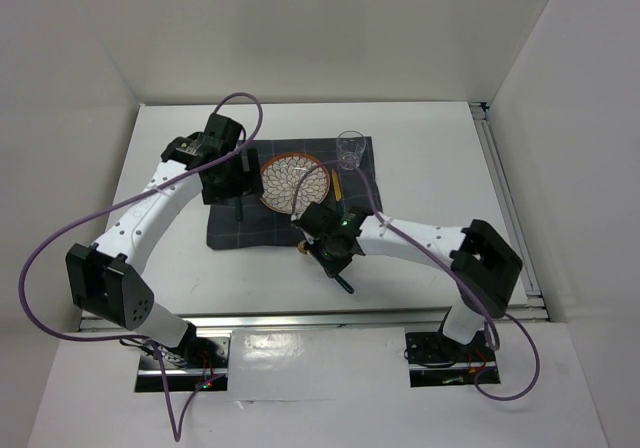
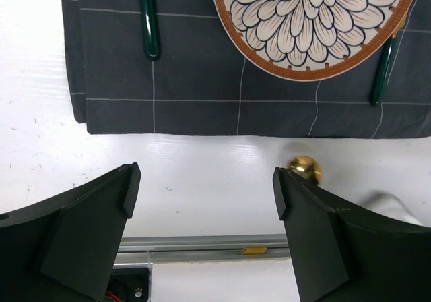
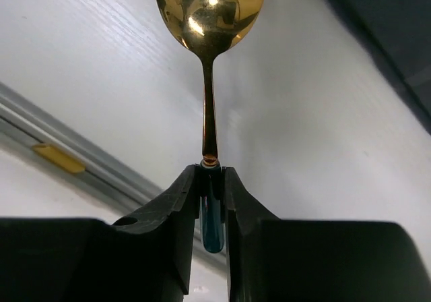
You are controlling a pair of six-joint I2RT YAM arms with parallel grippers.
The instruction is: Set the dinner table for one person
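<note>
Spanning the view, the white bench (image 1: 430,178) carries a dark grid-lined cloth (image 1: 255,230) at its middle, with a flower-pattern plate (image 1: 285,180) on the cloth, a clear glass (image 1: 350,148) at the cloth's far right corner, and one green-handled utensil (image 2: 149,19) left of the plate and a second utensil (image 2: 384,66) right of it. Left tool (image 2: 202,187) sits left of the plate, fingers wide apart, nothing between them. Right tool (image 3: 211,180) is clamped on the green handle of a gold spoon (image 3: 210,5), bowl over bare bench just off the cloth's near edge.
</note>
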